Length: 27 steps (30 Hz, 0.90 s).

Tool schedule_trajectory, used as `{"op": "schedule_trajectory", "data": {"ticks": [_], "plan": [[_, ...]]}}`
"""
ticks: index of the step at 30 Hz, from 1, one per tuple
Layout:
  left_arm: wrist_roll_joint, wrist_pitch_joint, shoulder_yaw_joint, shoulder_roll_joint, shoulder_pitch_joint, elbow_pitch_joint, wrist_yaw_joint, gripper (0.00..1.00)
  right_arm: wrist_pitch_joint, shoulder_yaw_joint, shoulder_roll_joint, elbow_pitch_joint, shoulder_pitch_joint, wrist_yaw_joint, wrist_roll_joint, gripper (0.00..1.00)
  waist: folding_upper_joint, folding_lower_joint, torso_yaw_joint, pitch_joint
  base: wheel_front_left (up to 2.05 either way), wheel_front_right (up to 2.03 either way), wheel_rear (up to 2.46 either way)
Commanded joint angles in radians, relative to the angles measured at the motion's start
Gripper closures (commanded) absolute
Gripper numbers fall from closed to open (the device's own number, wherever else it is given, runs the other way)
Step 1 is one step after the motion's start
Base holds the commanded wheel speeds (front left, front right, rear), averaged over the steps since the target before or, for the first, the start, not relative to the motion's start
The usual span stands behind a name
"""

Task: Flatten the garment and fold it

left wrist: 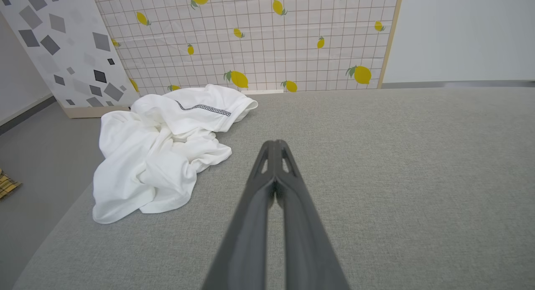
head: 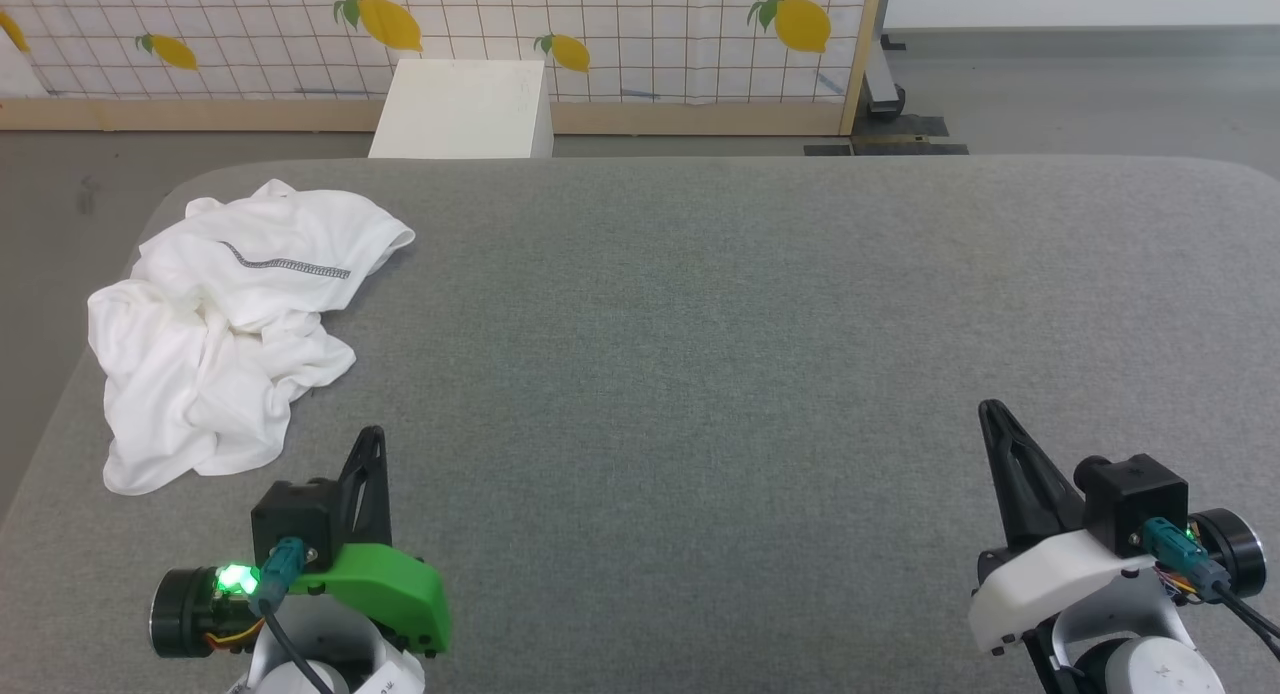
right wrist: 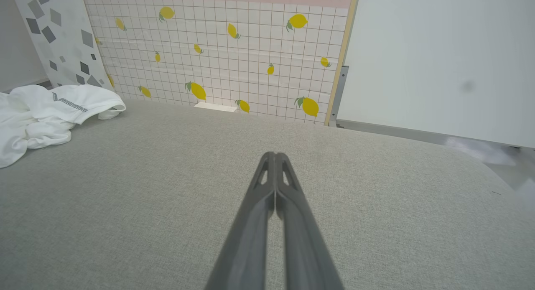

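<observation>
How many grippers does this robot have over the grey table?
2: the left gripper at the lower left near the white garment, the right gripper at the lower right.

The left end effector at 7 o'clock has black latticed fingers, a green shell and a lit green lamp; the right end effector at 5 o'clock has a white shell.

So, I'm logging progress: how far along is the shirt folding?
Nothing looks done: the garment lies crumpled on the table, left side. Nothing is in hand: the left gripper and right gripper are shut, empty, apart from it. Flattening and folding both remain.
</observation>
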State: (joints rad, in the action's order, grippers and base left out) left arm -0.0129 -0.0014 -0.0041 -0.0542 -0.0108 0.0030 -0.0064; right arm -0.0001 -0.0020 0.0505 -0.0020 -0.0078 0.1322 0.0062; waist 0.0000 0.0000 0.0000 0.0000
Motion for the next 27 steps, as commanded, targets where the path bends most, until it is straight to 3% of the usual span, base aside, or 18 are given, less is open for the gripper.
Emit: {"op": "schedule_trajectory", "data": {"ticks": [1,27], "plan": [[0.013,0.001,0.004,0.004,0.011,-0.003,0.006,1.0,0.0,0.002,0.0,0.002,0.008,-0.002,-0.006,1.0,0.0,0.0,0.0,0.0,0.0,0.0,0.0],[0.013,0.001,0.004,0.004,0.011,-0.003,0.006,1.0,0.0,0.002,0.0,0.002,0.008,-0.002,-0.006,1.0,0.0,0.0,0.0,0.0,0.0,0.0,0.0]]}}
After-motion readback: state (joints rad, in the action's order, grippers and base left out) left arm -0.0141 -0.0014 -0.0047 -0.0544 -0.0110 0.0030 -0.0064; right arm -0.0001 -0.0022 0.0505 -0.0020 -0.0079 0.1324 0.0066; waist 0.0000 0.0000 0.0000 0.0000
